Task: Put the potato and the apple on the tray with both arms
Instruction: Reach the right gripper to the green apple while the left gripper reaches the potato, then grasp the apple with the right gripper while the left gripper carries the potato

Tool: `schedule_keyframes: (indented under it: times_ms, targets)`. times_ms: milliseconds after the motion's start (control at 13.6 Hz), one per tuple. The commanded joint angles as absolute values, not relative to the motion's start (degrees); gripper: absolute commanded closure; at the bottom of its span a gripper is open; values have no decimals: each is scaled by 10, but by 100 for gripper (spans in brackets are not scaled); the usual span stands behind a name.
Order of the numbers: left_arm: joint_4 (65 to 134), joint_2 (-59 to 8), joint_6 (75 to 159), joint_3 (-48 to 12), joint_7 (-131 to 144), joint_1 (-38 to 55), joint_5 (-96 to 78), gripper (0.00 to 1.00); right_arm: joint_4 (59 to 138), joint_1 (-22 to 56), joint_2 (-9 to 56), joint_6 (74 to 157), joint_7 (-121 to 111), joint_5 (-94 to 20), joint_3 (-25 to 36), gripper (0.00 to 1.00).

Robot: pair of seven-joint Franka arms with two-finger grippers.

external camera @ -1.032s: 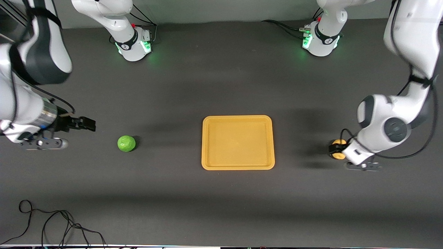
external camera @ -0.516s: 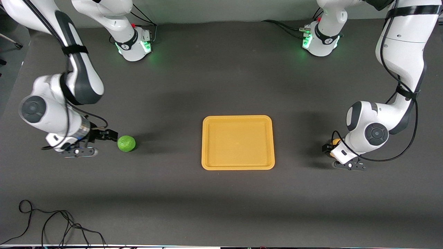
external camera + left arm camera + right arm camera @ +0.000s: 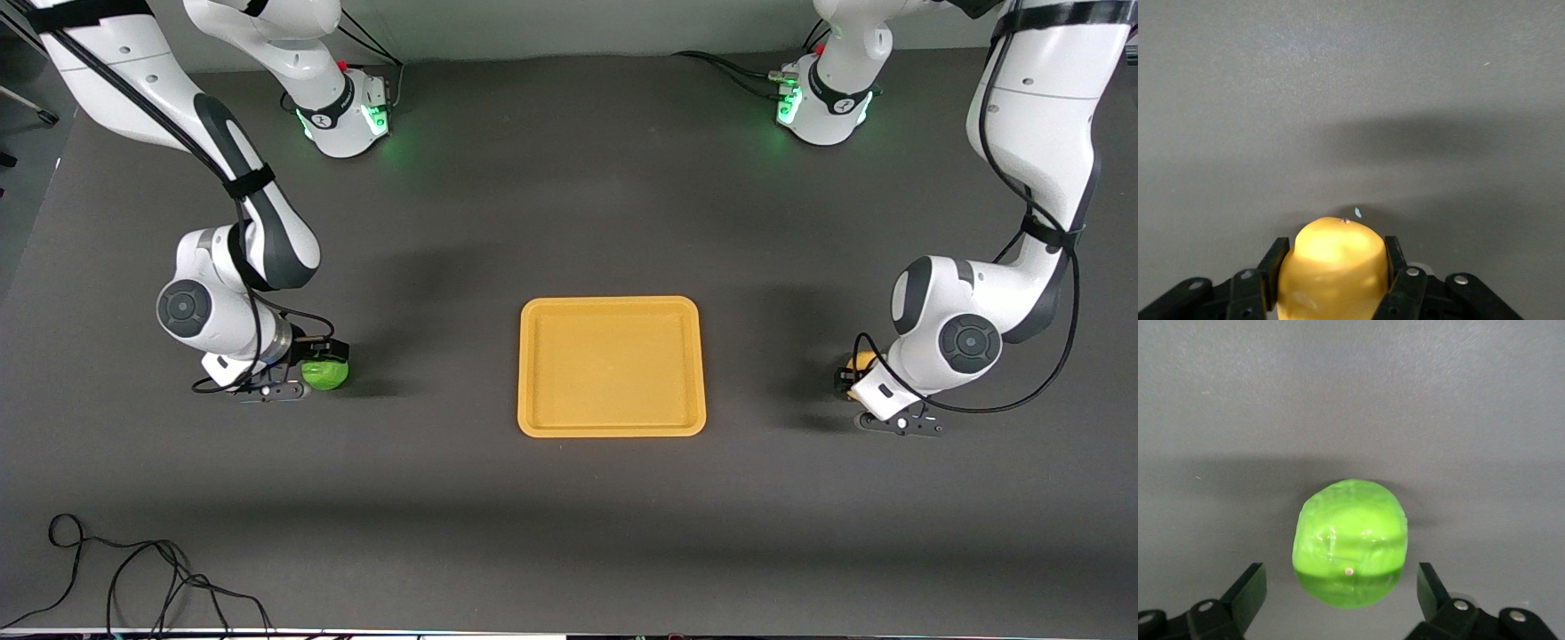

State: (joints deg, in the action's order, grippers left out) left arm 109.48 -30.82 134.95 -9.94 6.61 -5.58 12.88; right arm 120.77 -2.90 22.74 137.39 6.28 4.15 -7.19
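Note:
The orange-yellow tray [image 3: 612,366] lies empty mid-table. The green apple [image 3: 326,374] sits on the mat toward the right arm's end. My right gripper [image 3: 313,363] is low at the apple and open; in the right wrist view the apple [image 3: 1350,550] sits between its spread fingers [image 3: 1248,590], neither touching. The yellow-tan potato [image 3: 861,363] lies toward the left arm's end, mostly hidden by the left wrist. My left gripper [image 3: 849,382] is shut on the potato [image 3: 1335,257], with the fingers [image 3: 1273,263] pressed against both its sides, low at the mat.
A loose black cable [image 3: 133,578] lies at the table corner nearest the camera on the right arm's end. The two green-lit arm bases [image 3: 342,111] stand along the edge farthest from the camera. Dark mat surrounds the tray.
My right arm came down from high up until its open fingers straddle the apple. My left gripper came down onto the potato, covering most of it, then closed on it.

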Motion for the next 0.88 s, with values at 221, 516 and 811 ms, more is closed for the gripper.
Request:
schedule_keyframes:
  times_ms: [221, 516, 811]
  targets:
    - [1029, -272, 1255, -128, 309, 53, 127, 95, 1197, -25, 272, 1432, 92, 48, -62, 2]
    - [976, -293, 1248, -130, 409, 129, 99, 94, 1193, -24, 254, 1423, 103, 50, -62, 55]
    - [921, -362, 1258, -128, 467, 187, 80, 88, 1124, -8, 203, 1263, 106, 49, -65, 64]
